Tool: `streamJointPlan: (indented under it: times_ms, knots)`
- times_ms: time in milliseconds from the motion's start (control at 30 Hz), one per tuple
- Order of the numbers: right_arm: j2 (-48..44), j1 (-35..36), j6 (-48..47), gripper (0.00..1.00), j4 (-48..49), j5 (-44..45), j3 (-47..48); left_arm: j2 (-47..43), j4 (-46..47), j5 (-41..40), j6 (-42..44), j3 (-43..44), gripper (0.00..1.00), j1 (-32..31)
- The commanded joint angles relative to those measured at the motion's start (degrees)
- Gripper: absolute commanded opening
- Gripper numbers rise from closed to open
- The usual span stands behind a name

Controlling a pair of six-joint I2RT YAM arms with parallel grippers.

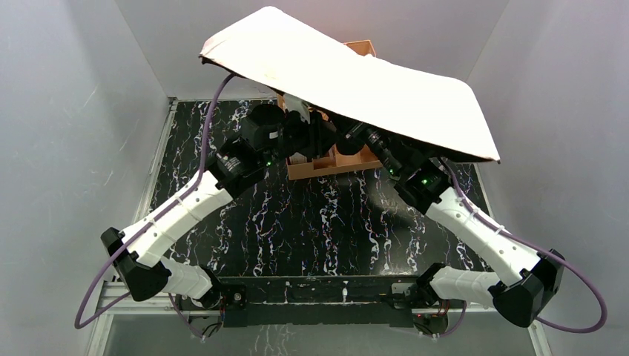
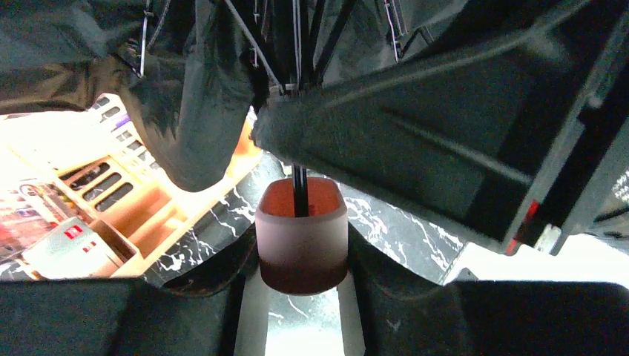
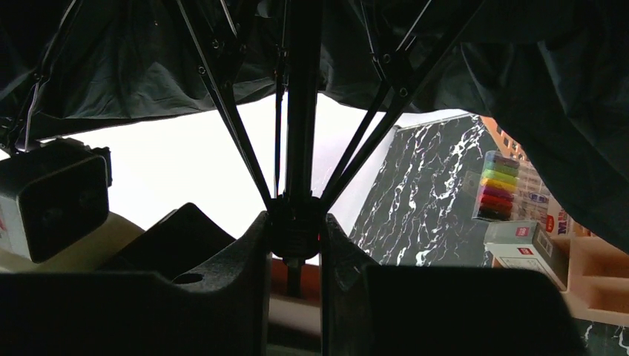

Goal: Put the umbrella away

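Pale pink canopy of the umbrella [image 1: 348,81] stands open above the far edge of the counter [image 1: 319,222], tilted, its high side toward the far left corner and its low rim toward the right edge. You have both arms reaching under it. The left gripper [image 2: 302,271] has its fingers [image 2: 200,304] pressed against either side of the umbrella's oval handle [image 2: 302,233], the dark shaft rising from it. The right gripper [image 3: 295,248] has its fingers [image 3: 248,267] drawn narrow around the runner [image 3: 295,222], where the thin ribs [image 3: 222,111] fan out under the black lining. An orange organiser [image 1: 326,165] sits below the canopy at the far edge, centre.
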Motion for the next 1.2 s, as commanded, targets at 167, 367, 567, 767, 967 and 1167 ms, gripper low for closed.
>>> streamJointPlan:
  times_ms: [167, 367, 567, 767, 967, 1167]
  knots:
    - [4.08, 7.43, -3.73, 0.0, -10.79, -8.34, 14.43, -3.45, -7.09, -6.76, -2.25, 10.42, 0.0, 0.37]
    - [7.5, 14.3, -4.34, 0.0, -18.22, -8.46, 22.41, -7.05, -19.84, -7.38, -6.12, 13.02, 0.0, 0.39]
    - [10.11, 20.5, -2.58, 0.0, -22.95, -9.19, 27.5, -11.41, -31.52, -5.74, -10.68, 15.38, 0.0, 0.35]
    - [10.21, 24.5, 0.11, 0.0, -17.76, -13.2, 25.75, -14.45, -41.39, -4.73, -15.68, 19.49, 0.0, 0.35]
    - [11.21, 26.19, 3.73, 0.0, -9.1, -19.37, 24.73, -14.46, -47.28, -3.71, -18.22, 26.4, 0.0, 0.39]
    - [11.18, 27.66, 8.18, 0.0, -6.84, -20.99, 22.51, -13.57, -58.07, -6.8, -20.64, 31.85, 0.0, 0.43]
